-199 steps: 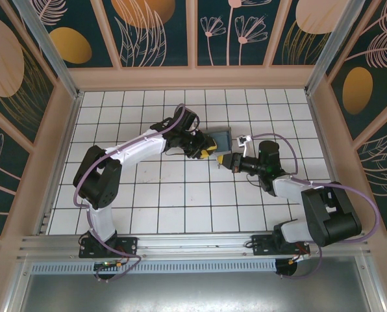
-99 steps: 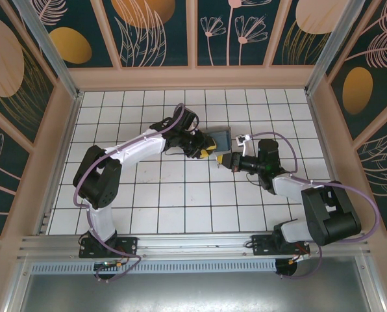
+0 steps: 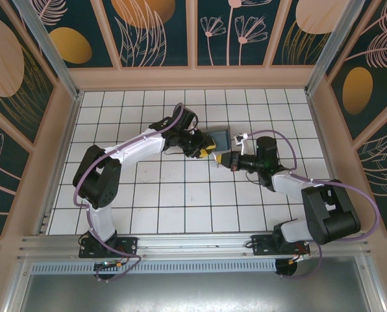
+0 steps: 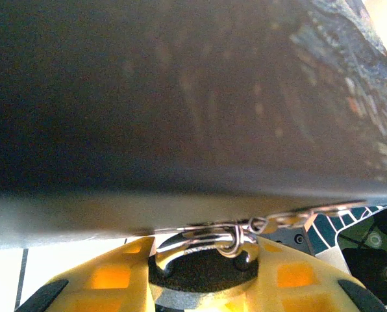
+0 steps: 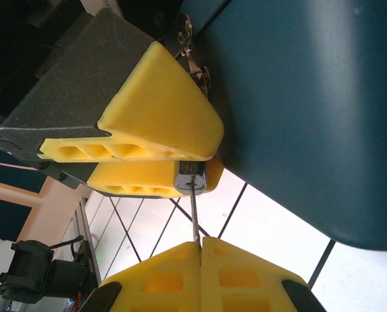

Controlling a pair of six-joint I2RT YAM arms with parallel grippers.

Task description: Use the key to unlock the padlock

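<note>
Near the table's middle, just beside the blue box (image 5: 297, 97), your left gripper (image 3: 208, 150) has its yellow fingers (image 5: 161, 117) partly closed, clamping the padlock (image 5: 191, 177) by its small dark body. Your right gripper (image 5: 200, 247) is pinched tight on the thin key (image 5: 193, 218), whose tip meets the padlock's end face. A fine chain (image 4: 278, 222) hangs off the silvery shackle (image 4: 203, 246).

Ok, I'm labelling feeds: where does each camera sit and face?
Top external: above and behind, looking down at the table; left arm, right arm show.
Left wrist: looks along left jaws clamping the padlock, beside the box.
Right wrist: looks along right jaws pinching the key, meeting the padlock.
Both wrist views share padlock and box.
</note>
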